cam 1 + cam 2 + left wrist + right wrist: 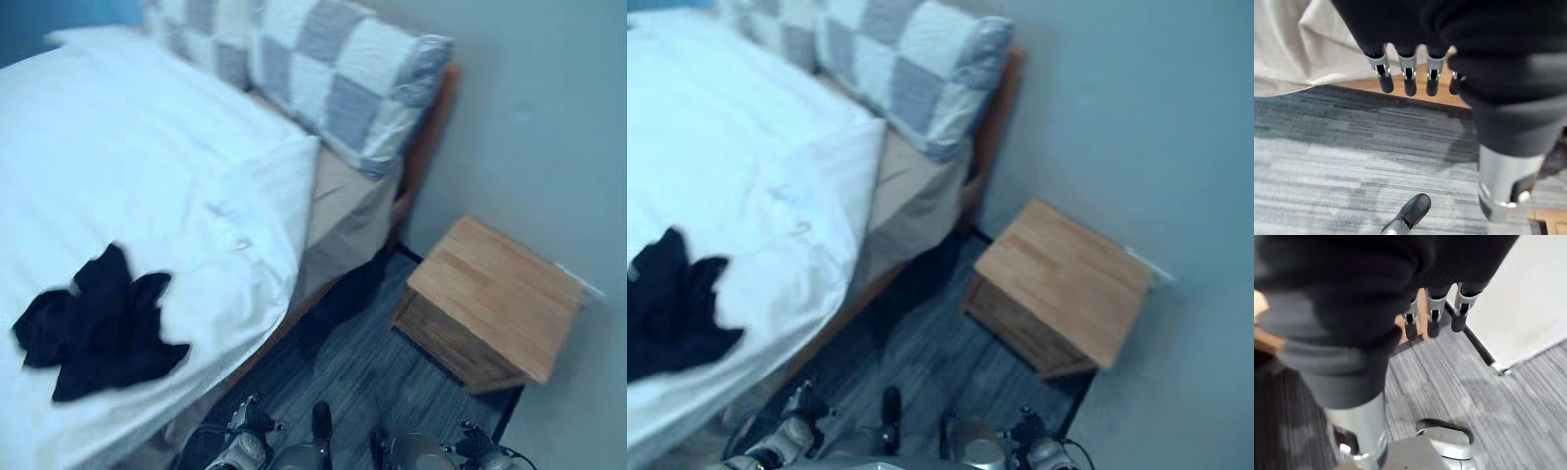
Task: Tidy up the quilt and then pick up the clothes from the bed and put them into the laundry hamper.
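One dark garment (98, 323) on white quilt (147, 166); wooden nightstand (490, 299) beside bed.

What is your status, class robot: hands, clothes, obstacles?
Left hand open, empty, hanging above the carpet. Right hand open, empty. Dark clothes crumpled on the white quilt, untouched. Wooden nightstand beside the bed; no hamper seen.

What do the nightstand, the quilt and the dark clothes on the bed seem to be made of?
Nightstand: apparently wood, matte, with plank lines showing. Quilt: soft white fabric, creased and draped over the bed's edge. Dark clothes: limp dark cloth, crumpled; weave unclear.
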Tool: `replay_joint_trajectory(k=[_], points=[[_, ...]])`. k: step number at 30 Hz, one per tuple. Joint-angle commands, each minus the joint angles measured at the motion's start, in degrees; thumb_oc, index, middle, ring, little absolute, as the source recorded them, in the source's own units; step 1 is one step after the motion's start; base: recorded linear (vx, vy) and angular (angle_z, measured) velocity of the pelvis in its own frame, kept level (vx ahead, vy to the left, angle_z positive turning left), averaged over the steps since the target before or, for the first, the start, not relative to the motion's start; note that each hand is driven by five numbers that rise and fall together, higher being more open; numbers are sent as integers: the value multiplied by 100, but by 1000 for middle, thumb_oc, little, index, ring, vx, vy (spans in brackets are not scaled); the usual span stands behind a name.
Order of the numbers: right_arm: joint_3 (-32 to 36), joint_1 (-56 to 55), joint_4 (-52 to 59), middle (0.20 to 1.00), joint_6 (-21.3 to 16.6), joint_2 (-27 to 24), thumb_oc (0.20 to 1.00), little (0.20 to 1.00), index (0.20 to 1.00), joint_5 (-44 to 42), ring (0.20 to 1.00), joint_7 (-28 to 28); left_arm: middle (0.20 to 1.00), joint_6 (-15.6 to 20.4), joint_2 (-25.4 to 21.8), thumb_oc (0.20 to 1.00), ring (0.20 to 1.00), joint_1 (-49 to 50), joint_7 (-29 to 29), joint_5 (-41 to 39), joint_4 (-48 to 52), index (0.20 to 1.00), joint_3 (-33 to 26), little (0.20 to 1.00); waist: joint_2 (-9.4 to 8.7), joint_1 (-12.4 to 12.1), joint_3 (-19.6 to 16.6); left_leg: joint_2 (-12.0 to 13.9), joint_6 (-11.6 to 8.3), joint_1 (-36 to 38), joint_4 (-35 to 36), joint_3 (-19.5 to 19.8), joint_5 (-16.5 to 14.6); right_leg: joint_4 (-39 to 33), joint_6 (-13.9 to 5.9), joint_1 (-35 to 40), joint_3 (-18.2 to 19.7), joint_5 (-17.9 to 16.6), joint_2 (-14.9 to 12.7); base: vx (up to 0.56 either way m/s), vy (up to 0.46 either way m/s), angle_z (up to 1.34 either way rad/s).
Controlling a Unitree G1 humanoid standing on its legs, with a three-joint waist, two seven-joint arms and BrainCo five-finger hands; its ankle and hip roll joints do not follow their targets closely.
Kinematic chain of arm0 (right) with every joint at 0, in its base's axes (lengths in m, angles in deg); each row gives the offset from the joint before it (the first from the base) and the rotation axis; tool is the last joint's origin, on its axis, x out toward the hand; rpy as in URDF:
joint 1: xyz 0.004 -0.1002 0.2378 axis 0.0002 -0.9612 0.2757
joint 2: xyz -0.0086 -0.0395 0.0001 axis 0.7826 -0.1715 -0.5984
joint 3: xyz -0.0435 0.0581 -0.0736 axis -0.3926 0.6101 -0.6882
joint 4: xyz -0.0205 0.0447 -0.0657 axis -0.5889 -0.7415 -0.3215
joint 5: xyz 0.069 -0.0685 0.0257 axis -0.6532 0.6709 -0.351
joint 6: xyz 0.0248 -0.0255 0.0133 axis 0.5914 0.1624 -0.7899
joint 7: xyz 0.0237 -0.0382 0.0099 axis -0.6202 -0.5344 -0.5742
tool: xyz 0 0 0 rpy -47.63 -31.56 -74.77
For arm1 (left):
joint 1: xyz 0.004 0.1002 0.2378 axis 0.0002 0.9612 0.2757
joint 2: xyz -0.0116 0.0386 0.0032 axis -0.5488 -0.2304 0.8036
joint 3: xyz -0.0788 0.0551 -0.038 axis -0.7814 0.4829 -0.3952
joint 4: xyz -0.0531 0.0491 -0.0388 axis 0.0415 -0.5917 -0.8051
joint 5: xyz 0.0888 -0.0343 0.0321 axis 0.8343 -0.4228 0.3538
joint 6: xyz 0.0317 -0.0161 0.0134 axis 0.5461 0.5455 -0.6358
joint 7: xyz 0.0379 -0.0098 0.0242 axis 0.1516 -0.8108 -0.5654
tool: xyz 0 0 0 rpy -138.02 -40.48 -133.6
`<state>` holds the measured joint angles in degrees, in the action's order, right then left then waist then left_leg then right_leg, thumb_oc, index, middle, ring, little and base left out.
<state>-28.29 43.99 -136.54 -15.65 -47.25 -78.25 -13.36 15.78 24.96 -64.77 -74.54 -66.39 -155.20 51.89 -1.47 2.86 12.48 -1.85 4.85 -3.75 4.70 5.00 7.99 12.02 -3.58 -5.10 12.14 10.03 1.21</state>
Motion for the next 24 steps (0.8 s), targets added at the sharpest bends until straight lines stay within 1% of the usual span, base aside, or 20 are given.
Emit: replay_joint_trajectory(k=[1,2,3,4,5,6,7,8,10,12,13,14,15,17,19,20,21,22,23,24], points=[[208,287,40,1000,-6,-10,1000,1000,1000,-353,1000,19,1000,15,-251,1000,1000,-137,101,-270,-151,1000,-70,1000,-89,-127,86,291,-565,377,30,196,-590,-694,-410,226,1294,-608,-127,111,-480,130],[340,279,81,1000,-64,-13,1000,1000,1000,-546,1000,17,1000,93,-288,1000,1000,-206,102,-285,-187,1000,-107,1000,-201,-214,28,330,-597,389,30,400,-610,-968,-318,324,1221,-616,-241,93,-366,133],[340,281,79,1000,-64,-11,1000,1000,1000,-546,1000,17,1000,94,-289,1000,1000,-207,102,-285,-187,1000,-108,1000,-204,-201,35,325,-595,395,30,414,-610,-988,-318,344,1207,-620,-251,67,-365,123],[353,347,142,1000,-101,-43,1000,1000,1000,-555,1000,43,1000,100,-306,1000,1000,-192,139,-269,-184,1000,-116,1000,-246,-211,31,363,-629,328,15,416,-561,-1221,-323,445,1039,-656,-318,-39,-359,100],[448,358,255,1000,-131,-221,1000,1000,1000,-597,1000,72,1000,127,-338,1000,1000,-141,160,-249,-123,1000,-91,1000,-264,-246,91,512,-849,83,-51,348,-431,-1497,-253,589,777,-700,-337,-41,-362,89],[449,356,257,1000,-131,-223,1000,1000,1000,-596,1000,71,1000,125,-337,1000,1000,-139,160,-249,-120,1000,-90,1000,-260,-225,87,510,-851,73,-55,369,-429,-1506,-251,594,755,-703,-340,-111,-312,96],[541,340,347,1000,-173,-351,1000,1000,1000,-659,1000,116,1000,147,-345,1000,1000,-114,167,-280,-51,1000,-108,1000,-280,-191,130,555,-882,-70,-115,190,-392,-1565,-240,639,526,-715,-394,-99,-123,91],[644,295,475,1000,-219,-457,1000,1000,1000,-742,1000,132,1000,151,-342,1000,1000,-75,148,-254,-3,1000,-93,1000,-304,-71,181,599,-864,-150,-252,-333,-424,-1598,-236,719,284,-684,-470,-155,-149,100],[841,157,710,1000,-287,-559,1000,1000,1000,-874,1000,262,1000,125,-454,1000,1000,57,207,-94,200,1000,-144,1000,-364,108,223,788,-814,-214,-597,-1557,-602,-1562,-215,719,-159,-680,-586,-156,-114,139],[1073,50,1021,1000,-371,-688,1000,1000,1000,-1047,1000,400,1000,91,-649,1000,1000,242,273,-12,336,1000,-301,1000,-416,226,248,832,-783,-242,-977,-2294,-796,-1571,-202,770,-590,-648,-691,-93,-105,160],[1190,-58,1232,1000,-384,-798,1000,1000,1000,-1093,1000,405,1000,85,-707,1000,1000,413,238,-36,359,1000,-437,1000,-377,247,194,840,-775,-188,-909,-2481,-834,-1563,-221,752,-737,-618,-661,16,-41,108],[1328,-143,1346,1000,-382,-927,1000,1000,1000,-1056,1000,454,1000,57,-747,1000,1000,500,197,30,332,1000,-490,1000,-341,297,149,837,-772,-83,-697,-2561,-821,-1546,-273,761,-902,-617,-651,72,23,105],[1397,-159,1634,1000,-401,-1101,1000,1000,1000,-1044,1000,511,1000,81,-792,1000,1000,540,180,22,383,1000,-512,1000,-355,317,152,804,-776,-120,-729,-2502,-806,-1501,-314,776,-1012,-597,-686,90,58,82],[1648,-215,2166,1000,-439,-1406,1000,1000,1000,-997,1000,544,1000,60,-890,1000,1000,584,77,135,393,1000,-531,1000,-409,342,101,771,-713,-108,-606,-2382,-834,-1118,-358,630,-1150,-528,-712,97,54,71],[1774,-229,2856,1000,-467,-1733,1000,1000,1000,-850,1000,544,1000,67,-1029,1000,1000,697,-10,395,456,1000,-512,1000,-455,365,124,785,-642,77,-334,-2363,-826,-336,-493,292,-1213,-500,-619,77,35,97],[1779,-2,3264,1000,-526,-2002,1000,1000,1000,-666,1000,598,1000,44,-1124,1000,1000,727,-33,680,420,1000,-399,1000,-495,412,262,828,-594,219,-173,-2342,-837,583,-742,-157,-1053,-562,-509,16,11,6],[1781,1,3267,1000,-524,-2002,1000,1000,1000,-665,1000,598,1000,44,-1124,1000,1000,723,-33,681,419,1000,-400,1000,-485,397,247,846,-600,196,-172,-2357,-822,577,-733,-187,-1040,-586,-490,27,-16,-15],[1777,164,3545,1000,-542,-2176,1000,1000,1000,-519,1000,643,1000,53,-1176,1000,1000,677,-63,811,426,1000,-343,1000,-483,400,299,886,-623,304,-77,-2327,-811,778,-837,-381,-937,-631,-453,79,-59,-16],[1774,312,3769,1000,-559,-2320,1000,1000,1000,-399,1000,691,1000,76,-1204,1000,1000,640,-84,875,475,1000,-302,1000,-482,397,318,917,-666,368,-31,-2291,-818,568,-821,-410,-899,-588,-503,166,-99,-12],[1777,463,4010,1000,-566,-2518,1000,1000,1000,-274,1000,747,1000,108,-1214,1000,1000,564,-135,918,504,1000,-220,1000,-504,414,325,923,-712,423,-19,-2276,-841,175,-757,-312,-871,-554,-620,172,-130,6]])
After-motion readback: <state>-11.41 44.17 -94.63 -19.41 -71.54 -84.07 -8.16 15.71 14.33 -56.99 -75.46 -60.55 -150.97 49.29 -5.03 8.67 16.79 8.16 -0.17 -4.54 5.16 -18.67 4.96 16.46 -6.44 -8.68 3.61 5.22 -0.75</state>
